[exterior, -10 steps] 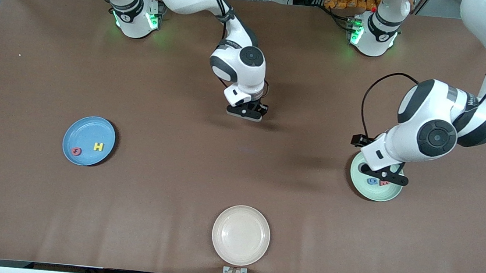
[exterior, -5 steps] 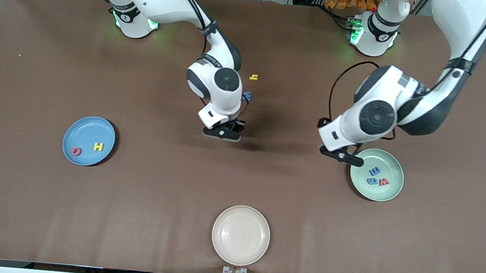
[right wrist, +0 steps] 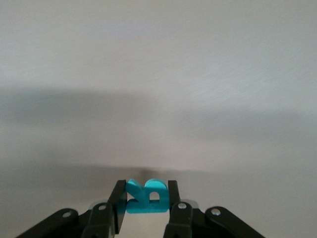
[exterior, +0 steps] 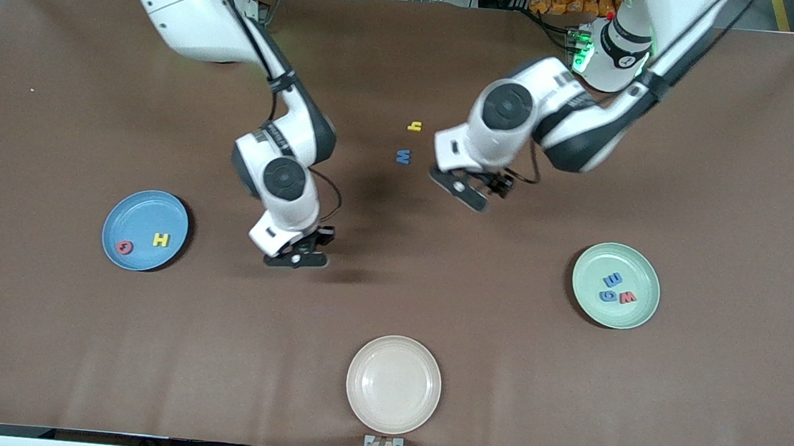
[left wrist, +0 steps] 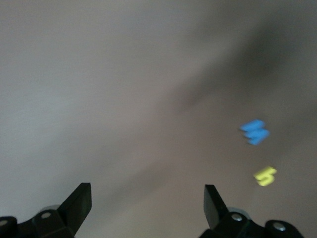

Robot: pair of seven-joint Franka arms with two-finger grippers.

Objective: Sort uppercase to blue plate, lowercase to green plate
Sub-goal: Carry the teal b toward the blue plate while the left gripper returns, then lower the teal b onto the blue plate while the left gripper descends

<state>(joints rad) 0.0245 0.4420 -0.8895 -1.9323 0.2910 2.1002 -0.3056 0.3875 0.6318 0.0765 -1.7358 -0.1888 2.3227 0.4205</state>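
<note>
My right gripper (right wrist: 145, 197) is shut on the teal-green R (right wrist: 146, 196) and hangs (exterior: 299, 257) over bare table beside the blue plate (exterior: 146, 212). That plate holds the red Q (exterior: 124, 247) and the yellow H (exterior: 161, 239). The green plate (exterior: 636, 269) holds a blue e (exterior: 612, 278), a blue g (exterior: 607, 295) and a red w (exterior: 627, 297). On the table lie the blue W (exterior: 403, 156) (left wrist: 255, 132) and the yellow h (exterior: 415, 126) (left wrist: 265, 176). My left gripper (exterior: 470, 192) (left wrist: 147, 203) is open and holds nothing, over the table beside the W.
A beige plate (exterior: 393, 384) with nothing in it sits near the table edge closest to the front camera, midway between the arms' ends. The brown tabletop (exterior: 501, 347) stretches bare between the three plates.
My right arm carried the R from the table's middle toward the blue plate. My left arm swung open from over the green plate to beside the W and h.
</note>
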